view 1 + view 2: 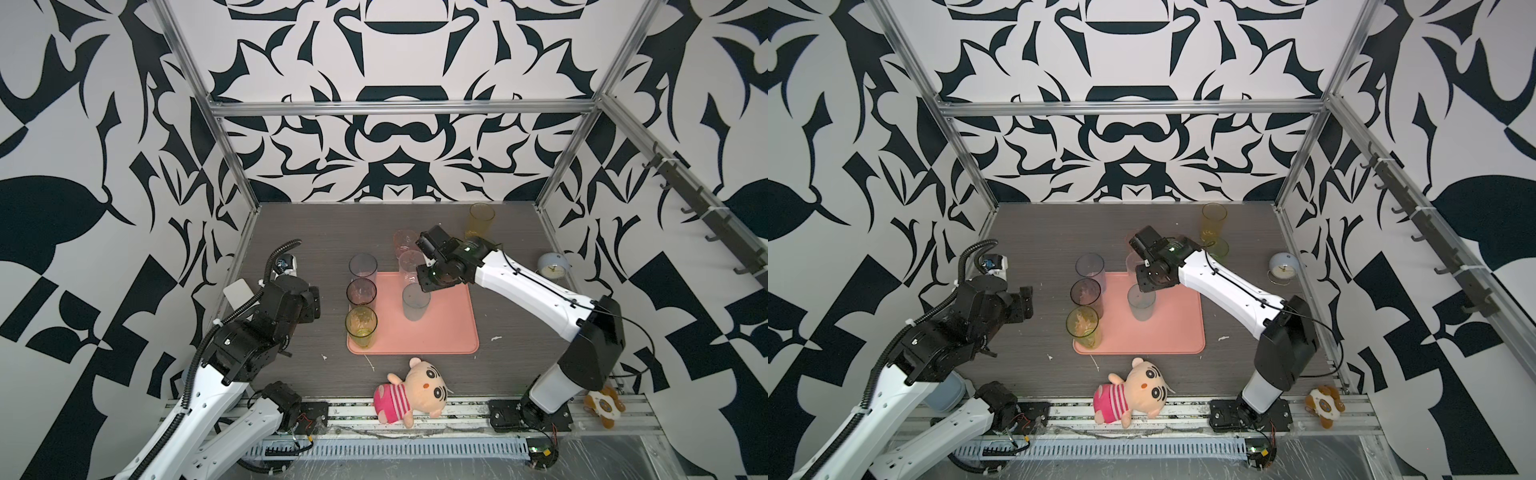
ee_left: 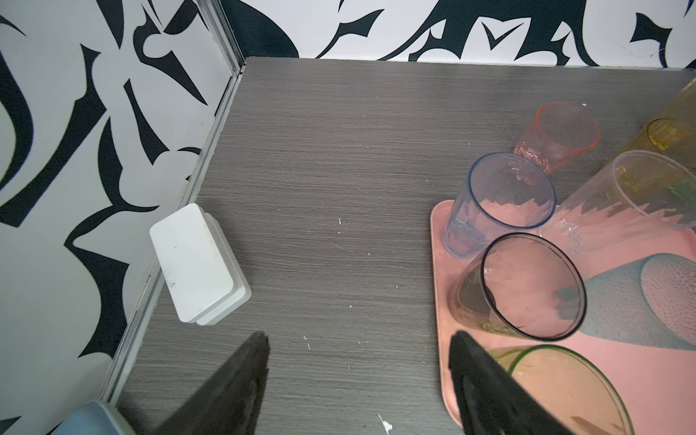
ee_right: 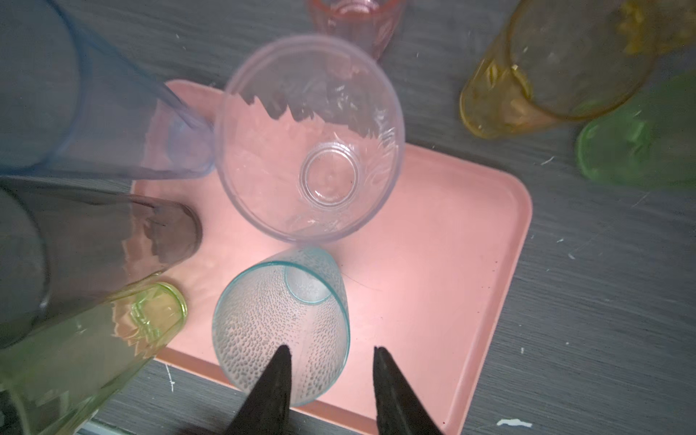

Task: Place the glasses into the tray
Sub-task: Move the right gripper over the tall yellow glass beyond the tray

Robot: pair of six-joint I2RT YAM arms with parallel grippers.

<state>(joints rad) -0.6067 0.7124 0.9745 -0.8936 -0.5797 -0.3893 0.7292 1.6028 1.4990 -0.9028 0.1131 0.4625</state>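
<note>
Desk [image 1: 316, 232]: grey woodgrain. Tray [image 1: 449, 332] is laid flat mid-desk.

Left end effector [image 2: 359, 339] is held over bare desk just beside the tray's left rim, fingers spread apart, nothing between.

Right end effector [image 3: 329, 350] is held above the tray, fingers parted, one over the teal glass [image 3: 263, 320], one outside it; no clamp is seen.

Stood upright on the tray:
- along the left edge: blue-grey glass [image 1: 363, 266], smoky glass [image 1: 361, 291], yellow-green glass [image 1: 361, 326]
- at the far edge: clear glass [image 1: 410, 266]
- mid-tray: teal glass

Left on the desk behind the tray: amber glass [image 1: 481, 220], pink glass [image 1: 405, 240], green glass [image 1: 1220, 249].
</note>
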